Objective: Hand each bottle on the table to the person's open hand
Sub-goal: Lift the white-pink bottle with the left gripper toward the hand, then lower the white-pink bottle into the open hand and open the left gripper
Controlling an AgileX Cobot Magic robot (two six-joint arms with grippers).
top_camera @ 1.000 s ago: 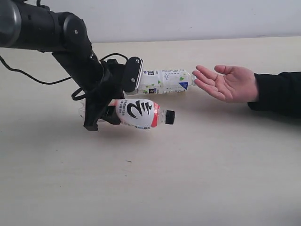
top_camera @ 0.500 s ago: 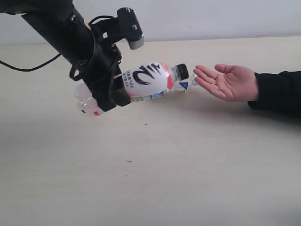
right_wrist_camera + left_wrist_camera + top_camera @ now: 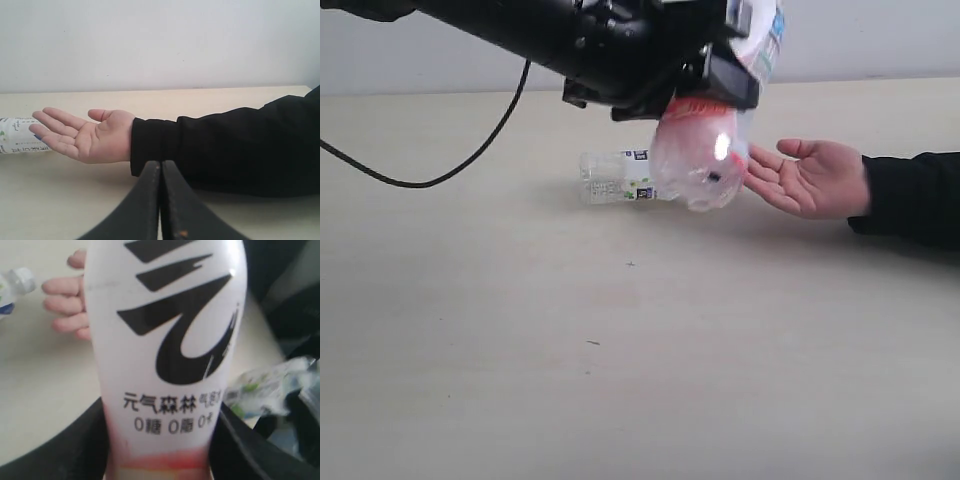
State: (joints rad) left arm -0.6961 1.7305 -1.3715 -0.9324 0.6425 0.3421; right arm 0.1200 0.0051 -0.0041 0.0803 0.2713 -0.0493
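Note:
My left gripper (image 3: 725, 85) is shut on the pink-white labelled bottle (image 3: 705, 165) and holds it in the air, its clear base towards the exterior camera, just left of the person's open hand (image 3: 810, 180). In the left wrist view the bottle (image 3: 165, 340) fills the frame between the black fingers (image 3: 75, 450), with the hand's fingertips (image 3: 65, 305) beyond it. A white-green labelled bottle (image 3: 620, 185) lies on its side on the table (image 3: 640, 350), behind the held one. My right gripper (image 3: 160, 165) is shut and empty, well above the table in front of the hand (image 3: 87, 135).
The person's black sleeve (image 3: 910, 195) reaches in from the right edge. A black cable (image 3: 430, 180) from the left arm hangs over the table's left side. Blurred clear plastic with green print (image 3: 262, 387) shows past the held bottle in the left wrist view.
The left arm has lifted the pink-white bottle and swung it right towards the open hand, turning it so its base faces the exterior camera. The hand and the lying bottle stay put.

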